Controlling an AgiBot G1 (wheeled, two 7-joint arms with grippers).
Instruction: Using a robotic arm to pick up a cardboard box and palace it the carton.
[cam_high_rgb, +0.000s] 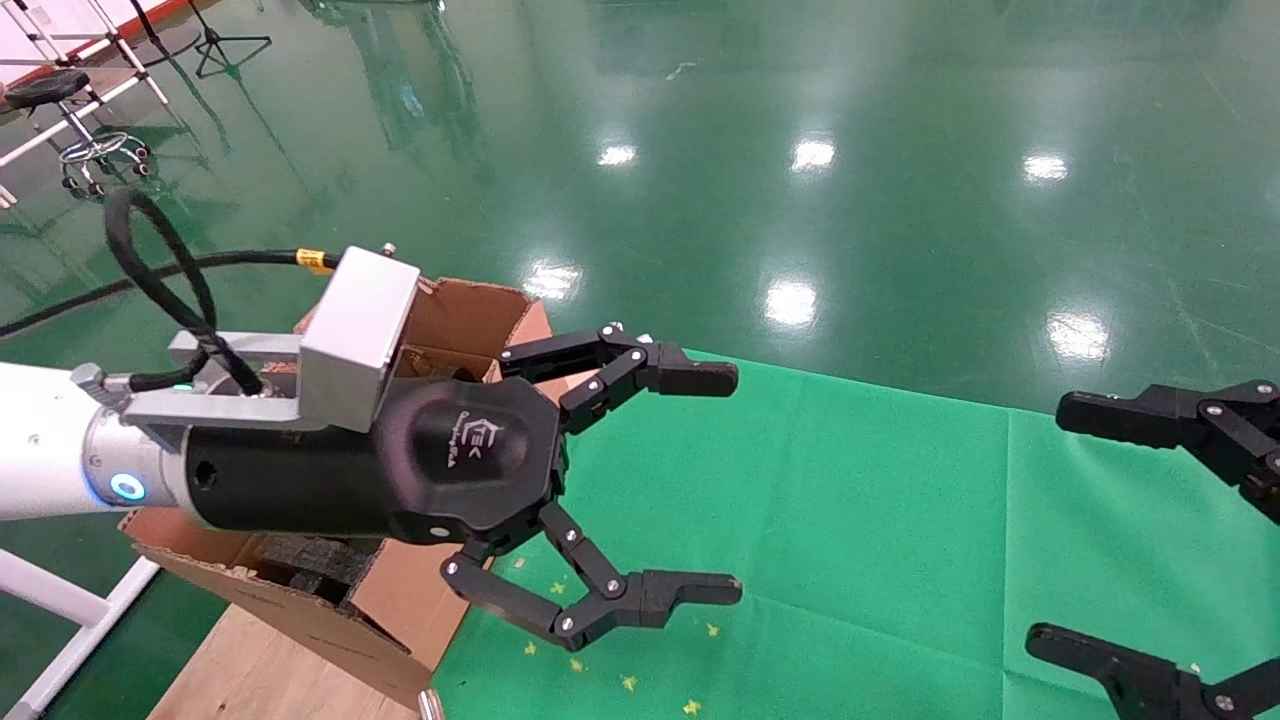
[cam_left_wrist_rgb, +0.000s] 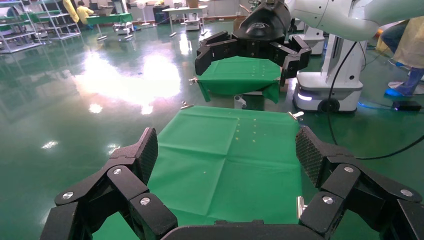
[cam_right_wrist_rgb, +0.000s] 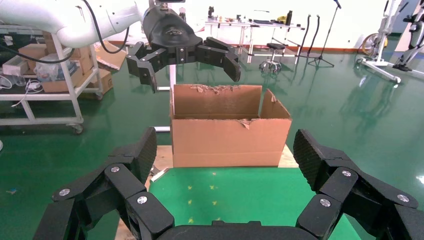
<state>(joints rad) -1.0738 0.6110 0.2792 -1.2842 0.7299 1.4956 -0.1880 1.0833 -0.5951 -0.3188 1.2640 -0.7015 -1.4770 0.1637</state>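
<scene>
My left gripper (cam_high_rgb: 715, 485), on the white arm with silver wrist, is open and empty, held in the air above the carton's near side and the green cloth's left end. The carton (cam_high_rgb: 470, 315) is large, brown, with torn flaps and black foam (cam_high_rgb: 320, 560) inside; it also shows in the right wrist view (cam_right_wrist_rgb: 230, 130) with the left gripper (cam_right_wrist_rgb: 192, 65) above it. My right gripper (cam_high_rgb: 1080, 530) is open and empty at the right edge, above the cloth. In the left wrist view my own gripper (cam_left_wrist_rgb: 225, 152) spans bare cloth. The small taped cardboard box is out of view.
A green cloth (cam_high_rgb: 850, 530) covers the table, with small yellow marks (cam_high_rgb: 630, 683) near the front. A wooden board (cam_high_rgb: 250, 670) lies under the carton. A stool (cam_high_rgb: 70, 110) and stands are at the far left. Another robot base (cam_left_wrist_rgb: 327, 90) stands beyond the table.
</scene>
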